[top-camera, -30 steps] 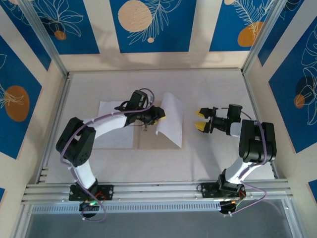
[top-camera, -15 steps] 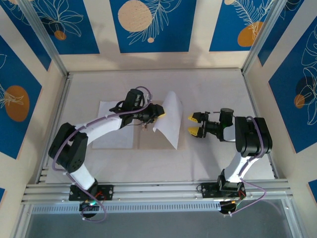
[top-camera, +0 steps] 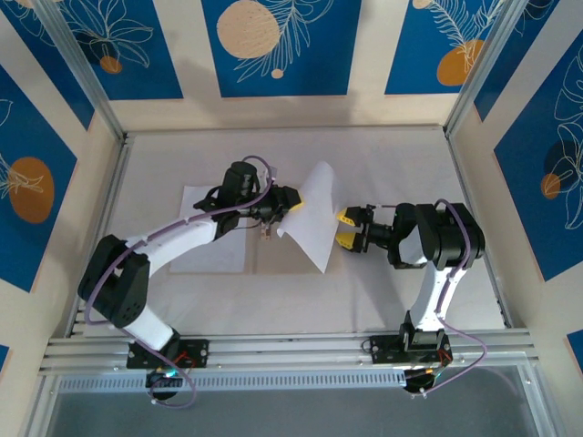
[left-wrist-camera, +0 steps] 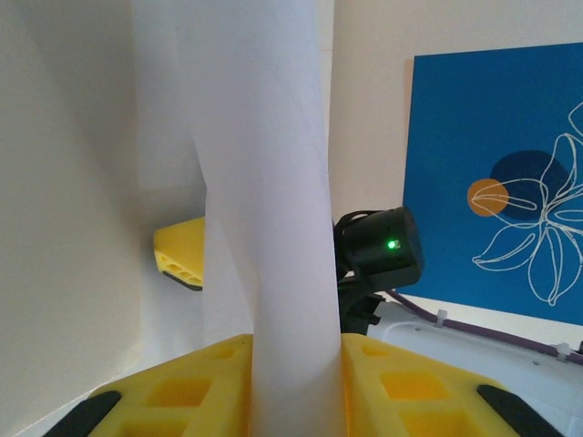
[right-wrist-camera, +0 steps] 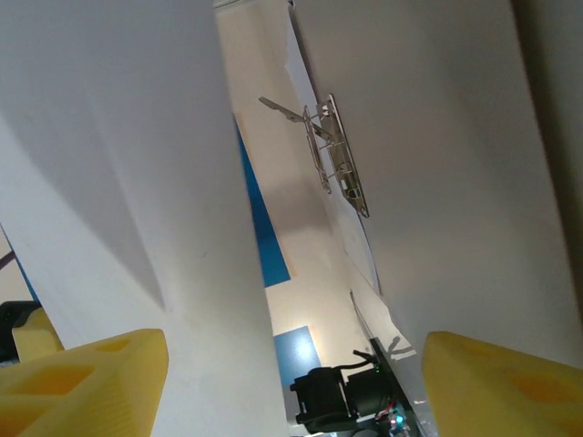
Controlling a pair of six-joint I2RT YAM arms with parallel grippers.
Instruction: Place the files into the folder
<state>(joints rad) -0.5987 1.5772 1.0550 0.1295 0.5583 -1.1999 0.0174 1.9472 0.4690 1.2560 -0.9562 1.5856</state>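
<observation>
The table (top-camera: 401,164) is a pale, matte, off-white surface inside a booth of cream walls hung with blue panels (top-camera: 282,45) that carry white leaf drawings and orange discs. Ribbed aluminium rails (top-camera: 291,350) run along the near edge where the 2 arms are bolted. The folder (top-camera: 282,262) lies open and flat near the middle of the table. It is smooth tan card with a small shiny wire clip (top-camera: 266,231) at its spine, which the right wrist view shows as a thin metal bar with a lever (right-wrist-camera: 332,159). A flat sheet (top-camera: 211,241) of plain white paper lies just left of the clip, and whether a folder cover lies under it cannot be told. The lifted sheet (top-camera: 314,218) is thin, white and limp, raised off the right half of the folder and bowed into a curve. The left gripper (top-camera: 290,206) is clamped on its left edge, and the left wrist view shows the paper (left-wrist-camera: 273,182) pinched between the 2 yellow fingers (left-wrist-camera: 296,387) and curling upward, hiding much of the table beyond. The right gripper (top-camera: 349,229) sits at the sheet's right edge with its jaws wide apart (right-wrist-camera: 296,364). The paper (right-wrist-camera: 137,182) hangs between them without being squeezed. 1 of its yellow fingers (left-wrist-camera: 179,257) shows past the sheet.
</observation>
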